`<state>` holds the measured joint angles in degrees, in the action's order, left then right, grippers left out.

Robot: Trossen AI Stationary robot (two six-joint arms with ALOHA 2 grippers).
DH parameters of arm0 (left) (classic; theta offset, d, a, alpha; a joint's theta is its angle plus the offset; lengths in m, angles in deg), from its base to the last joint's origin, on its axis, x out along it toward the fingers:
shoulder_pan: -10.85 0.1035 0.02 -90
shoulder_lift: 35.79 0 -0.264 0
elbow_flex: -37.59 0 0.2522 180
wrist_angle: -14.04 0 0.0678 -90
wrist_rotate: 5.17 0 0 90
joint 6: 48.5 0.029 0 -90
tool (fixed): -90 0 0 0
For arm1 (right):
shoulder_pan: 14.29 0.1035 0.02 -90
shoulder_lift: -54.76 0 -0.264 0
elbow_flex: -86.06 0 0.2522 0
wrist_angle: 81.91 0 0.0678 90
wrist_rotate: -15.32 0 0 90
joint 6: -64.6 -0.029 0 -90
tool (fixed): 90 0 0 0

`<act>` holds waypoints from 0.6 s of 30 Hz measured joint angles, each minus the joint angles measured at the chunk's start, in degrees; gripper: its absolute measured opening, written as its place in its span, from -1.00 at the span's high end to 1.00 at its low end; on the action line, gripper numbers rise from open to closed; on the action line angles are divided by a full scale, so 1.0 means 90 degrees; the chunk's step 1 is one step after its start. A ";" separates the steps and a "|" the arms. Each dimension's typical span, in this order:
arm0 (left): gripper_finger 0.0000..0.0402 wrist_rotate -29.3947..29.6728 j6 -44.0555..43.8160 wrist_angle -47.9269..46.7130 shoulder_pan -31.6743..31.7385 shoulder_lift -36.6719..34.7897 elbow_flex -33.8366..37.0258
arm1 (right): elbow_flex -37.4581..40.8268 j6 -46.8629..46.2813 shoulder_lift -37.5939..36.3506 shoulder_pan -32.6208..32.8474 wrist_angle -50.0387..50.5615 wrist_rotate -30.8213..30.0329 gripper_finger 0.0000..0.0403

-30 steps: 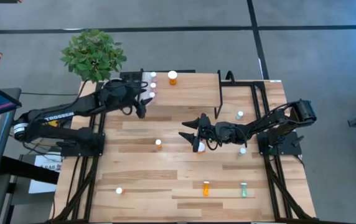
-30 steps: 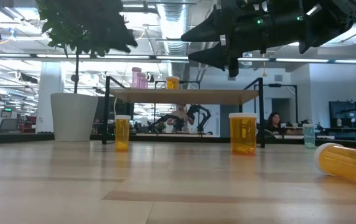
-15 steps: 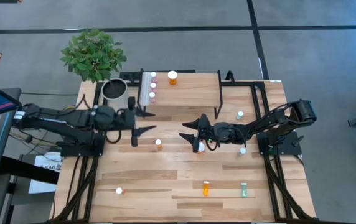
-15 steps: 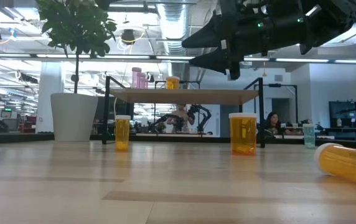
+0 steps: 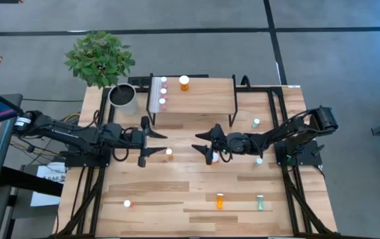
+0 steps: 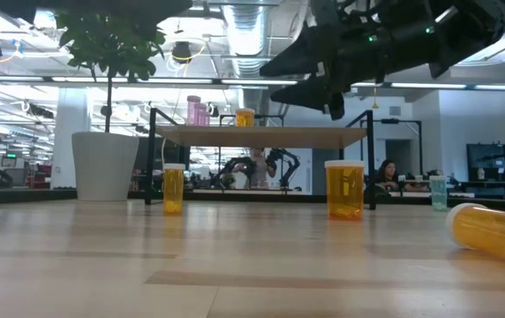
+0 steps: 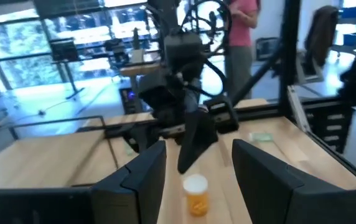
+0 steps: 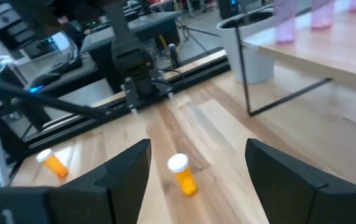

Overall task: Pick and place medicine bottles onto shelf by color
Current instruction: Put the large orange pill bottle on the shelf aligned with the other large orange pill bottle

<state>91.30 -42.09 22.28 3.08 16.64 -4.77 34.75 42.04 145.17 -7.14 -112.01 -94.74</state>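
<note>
Big open lab w/ grey floor, glass walls and other rigs behind; a light-wood worktop (image 5: 190, 186) carries everything, grey-white plant pot (image 5: 122, 96) at one back corner.

Shelf (image 5: 196, 96) sits at the back middle: three pink bottles (image 5: 163, 91) and one larger orange bottle (image 5: 185, 82) already on it.

Left claw (image 5: 155, 143) hangs high over the worktop, fingers apart but not at full spread. A small orange bottle (image 5: 169, 153) stands upright just ahead of it, roughly between the fingertips' line in the left wrist view (image 7: 196, 194).

Right claw (image 5: 202, 141) faces it from the other side, fingers wide, empty. A second white-capped orange bottle (image 5: 214, 157) stands just below/beside that claw.

Other bottles: pale green ones (image 5: 256, 123) near the right arm's base, a lying orange one (image 5: 220, 200) and a lying green one (image 5: 260, 202) well behind both claws toward the front edge, one white cap (image 5: 127, 204) front left.

Handling, as a guess: bottles look like light, stiff plastic w/ smooth round walls, so easy to tip or squirt out sideways. Best hold prob. mid-body, below the cap, fingers square across the cylinder, gentle squeeze. Orange one belongs next to the orange bottle on the shelf.
</note>
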 joint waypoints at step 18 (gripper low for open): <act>0.14 -0.0183 -0.0125 -0.0231 0.0004 0.0005 0.0094 | -0.1078 0.0062 -0.0053 0.0169 0.1276 -0.0155 -0.42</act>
<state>89.66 -43.22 20.20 3.12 16.68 -3.92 25.05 42.60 144.69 -5.63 -100.53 -96.13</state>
